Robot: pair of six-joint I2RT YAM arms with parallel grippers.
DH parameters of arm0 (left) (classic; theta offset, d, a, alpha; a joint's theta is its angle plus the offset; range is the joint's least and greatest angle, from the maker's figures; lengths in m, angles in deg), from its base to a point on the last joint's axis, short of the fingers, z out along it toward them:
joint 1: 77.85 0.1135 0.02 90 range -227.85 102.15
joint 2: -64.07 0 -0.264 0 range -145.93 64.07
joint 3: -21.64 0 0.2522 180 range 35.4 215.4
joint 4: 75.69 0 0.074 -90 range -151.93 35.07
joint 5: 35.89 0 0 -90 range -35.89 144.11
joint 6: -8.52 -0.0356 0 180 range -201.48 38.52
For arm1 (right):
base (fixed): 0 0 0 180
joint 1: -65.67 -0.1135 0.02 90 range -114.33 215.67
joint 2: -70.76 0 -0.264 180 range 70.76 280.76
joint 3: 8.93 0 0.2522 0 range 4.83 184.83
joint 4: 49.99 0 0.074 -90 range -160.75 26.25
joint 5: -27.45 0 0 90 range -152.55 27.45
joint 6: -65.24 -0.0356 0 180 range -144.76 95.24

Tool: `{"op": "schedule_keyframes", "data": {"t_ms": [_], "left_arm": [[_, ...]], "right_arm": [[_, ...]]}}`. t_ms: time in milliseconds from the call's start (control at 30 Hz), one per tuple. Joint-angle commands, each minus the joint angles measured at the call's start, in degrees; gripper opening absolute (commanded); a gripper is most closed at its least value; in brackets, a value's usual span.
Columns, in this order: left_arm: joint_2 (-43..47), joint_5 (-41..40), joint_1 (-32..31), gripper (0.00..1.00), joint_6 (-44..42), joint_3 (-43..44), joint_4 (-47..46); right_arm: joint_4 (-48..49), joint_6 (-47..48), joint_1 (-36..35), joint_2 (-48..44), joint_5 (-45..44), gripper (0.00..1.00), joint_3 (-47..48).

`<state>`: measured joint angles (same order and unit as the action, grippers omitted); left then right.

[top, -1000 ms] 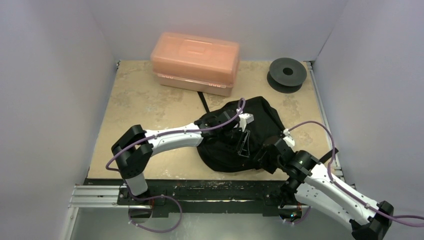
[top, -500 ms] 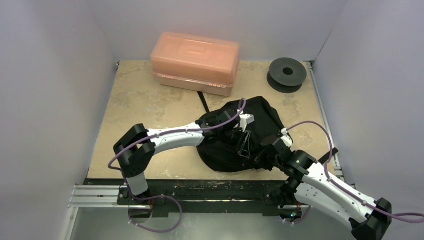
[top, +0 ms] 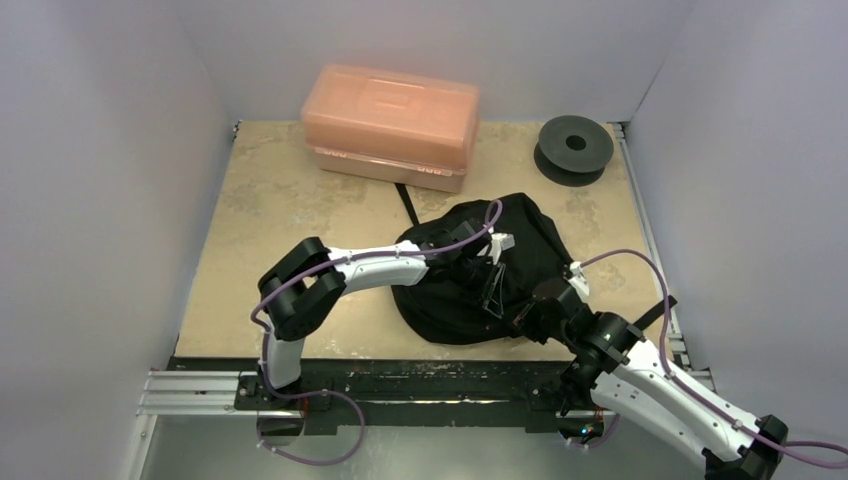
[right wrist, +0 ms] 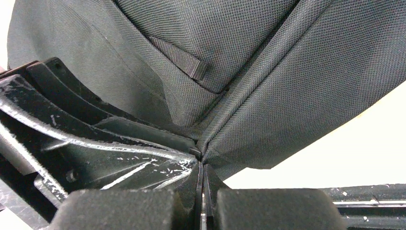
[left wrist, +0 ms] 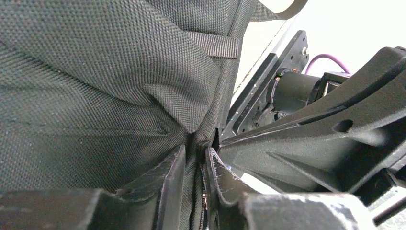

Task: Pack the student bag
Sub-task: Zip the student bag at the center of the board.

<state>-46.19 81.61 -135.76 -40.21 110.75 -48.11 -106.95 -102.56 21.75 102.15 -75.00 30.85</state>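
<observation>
The bag (top: pixel 525 235) lies slumped on the table (top: pixel 270 200), directly under and around both sets of fingers, with its near edge close to the arm bases.

Left gripper (left wrist: pixel 197 152): the fingers stand narrowly apart and are closing on an edge of the bag's fabric. The edge lies in the gap between the two fingers. Above the fingertips the fabric rises in a broad, creased sheet. A short webbing tab (left wrist: pixel 218 45) is sewn to it, up and to the right of the tips.

Right gripper (right wrist: pixel 201 163): the fingers are clenched flat together, and a seam ridge of the bag runs straight down into the tips, where a thin pinch of fabric is caught. The fabric spreads upward and to both sides of the tips.

The two grippers work just beside each other on the near right part of the bag; each wrist view shows the other gripper's black fingers alongside its own.

Well beyond the fingers, at the far edge of the table, stand an orange plastic box (top: pixel 390 115) and, to its right, a black spool (top: pixel 573 147).
</observation>
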Motion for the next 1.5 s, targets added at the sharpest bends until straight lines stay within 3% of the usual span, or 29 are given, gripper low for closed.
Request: {"op": "schedule_keyframes", "data": {"t_ms": [0,133,267,300,367,467,567,700,800,967,1133,1233,1367,1467], "left_arm": [[-1.08,2.62,0.08,0.19,1.4,2.67,-3.09],[-1.53,5.37,0.08,0.18,1.97,2.41,-5.39],[0.03,7.49,0.12,0.05,2.18,0.12,-10.34],[1.23,6.09,0.16,0.0,1.88,-0.64,-10.55],[6.45,1.43,0.25,0.0,0.05,-3.52,-11.68],[15.38,-6.65,0.0,0.0,-2.65,-13.44,-20.55],[20.44,-7.77,-0.01,0.0,-4.34,-18.35,-26.0],[21.05,-2.51,-0.01,0.0,-1.99,-22.83,-36.03],[20.55,-0.53,-0.01,0.0,-0.62,-24.82,-41.16],[21.28,-1.63,-0.18,0.0,-1.57,-25.19,-40.08],[24.23,-4.23,-0.45,0.0,-3.97,-27.89,-39.1],[25.02,-4.55,-0.45,0.0,-5.2,-28.94,-38.92],[24.13,-0.71,-0.54,0.0,-7.02,-30.34,-43.82],[24.56,0.22,-0.69,0.0,-9.32,-31.37,-44.98]], "right_arm": [[2.01,-0.07,-0.01,0.47,-1.7,0.0,0.6],[2.24,0.12,0.0,0.22,-1.91,0.0,0.61],[1.35,0.05,-0.02,0.46,-2.41,0.0,0.93],[0.81,-0.05,0.01,0.34,-2.83,0.0,1.13],[-0.85,0.02,-0.01,0.32,-4.11,0.0,1.85],[-2.98,1.24,-0.02,0.9,-5.75,0.0,3.3],[-0.46,7.17,-0.02,1.26,-6.13,0.0,4.58],[4.09,15.9,-0.06,1.81,-5.34,0.11,6.97],[3.61,15.18,-0.02,1.72,-6.45,0.18,7.83],[5.7,15.43,-0.02,0.6,-2.13,0.46,6.46],[7.75,19.84,0.05,-0.51,4.14,0.49,5.65],[6.71,16.32,-0.01,-4.46,3.56,0.48,4.35],[4.3,7.18,0.0,-4.73,4.62,0.78,3.15],[1.27,5.95,-0.02,0.65,4.42,0.85,6.3]]}}
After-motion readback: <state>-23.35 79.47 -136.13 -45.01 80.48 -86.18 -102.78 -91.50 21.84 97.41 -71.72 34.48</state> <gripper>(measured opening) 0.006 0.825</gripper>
